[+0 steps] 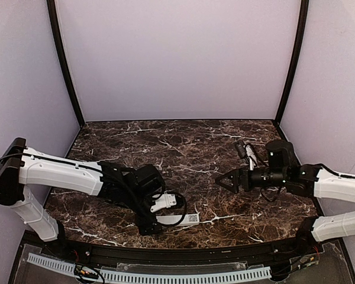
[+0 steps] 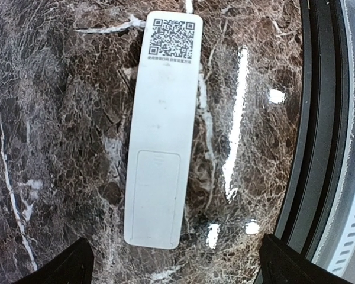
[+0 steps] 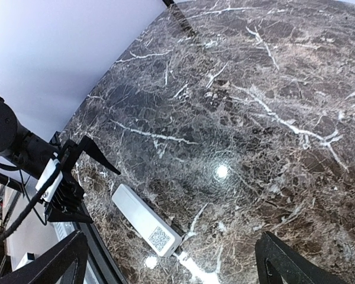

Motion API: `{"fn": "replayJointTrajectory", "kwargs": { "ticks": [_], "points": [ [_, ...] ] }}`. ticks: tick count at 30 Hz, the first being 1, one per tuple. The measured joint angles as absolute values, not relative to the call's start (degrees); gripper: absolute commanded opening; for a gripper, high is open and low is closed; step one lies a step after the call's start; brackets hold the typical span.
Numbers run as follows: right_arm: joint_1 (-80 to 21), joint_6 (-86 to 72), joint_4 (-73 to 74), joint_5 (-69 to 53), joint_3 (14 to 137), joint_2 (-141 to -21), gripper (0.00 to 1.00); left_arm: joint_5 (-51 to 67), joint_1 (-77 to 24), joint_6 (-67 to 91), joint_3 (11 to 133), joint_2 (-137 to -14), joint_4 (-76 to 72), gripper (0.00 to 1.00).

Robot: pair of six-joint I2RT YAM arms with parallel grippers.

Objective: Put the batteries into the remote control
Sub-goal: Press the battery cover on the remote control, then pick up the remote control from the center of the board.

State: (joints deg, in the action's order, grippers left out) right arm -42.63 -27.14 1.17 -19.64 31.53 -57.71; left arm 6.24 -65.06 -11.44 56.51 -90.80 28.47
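Surface: dark brown marble-patterned tabletop (image 1: 183,148) with white veins, enclosed by pale lilac walls (image 1: 177,59); black rim (image 2: 319,118) along the near edge.
Left claw (image 2: 174,254): spread wide, holding nothing; only the two black fingertips (image 2: 77,263) show, at the lower corners of the left wrist view, neither touching anything.
Task item: slim white rectangular plastic remote control (image 2: 160,136), lying flat with its back face up, near the front rim and roughly parallel to it.
Item detail: QR code label (image 2: 170,32) at the far end; closed battery cover panel (image 2: 155,195) at the end nearest the left claw.
Item relative to left claw: cover end lies between the open fingertips, slightly nearer the left one, clear of both.
Right claw (image 1: 228,180): spread wide, empty, hovering above bare marble, well apart from the remote control and pointing towards it.
Unidentified: small dark-and-pale items (image 1: 246,152) beyond the right wrist, too small to tell.
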Motion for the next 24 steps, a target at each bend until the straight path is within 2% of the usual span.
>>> {"fn": "replayJointTrajectory", "kwargs": {
  "ticks": [9,24],
  "points": [
    [-41.82,-28.60,1.76,-16.86,28.21,-49.01,0.99,7.75,-64.64,-18.04,54.87,-90.80,28.42,0.90],
    [-41.82,-28.58,0.38,-19.11,26.26,-48.10,0.99,7.92,-63.26,-27.70,58.63,-98.78,29.45,0.76]
  ]
}}
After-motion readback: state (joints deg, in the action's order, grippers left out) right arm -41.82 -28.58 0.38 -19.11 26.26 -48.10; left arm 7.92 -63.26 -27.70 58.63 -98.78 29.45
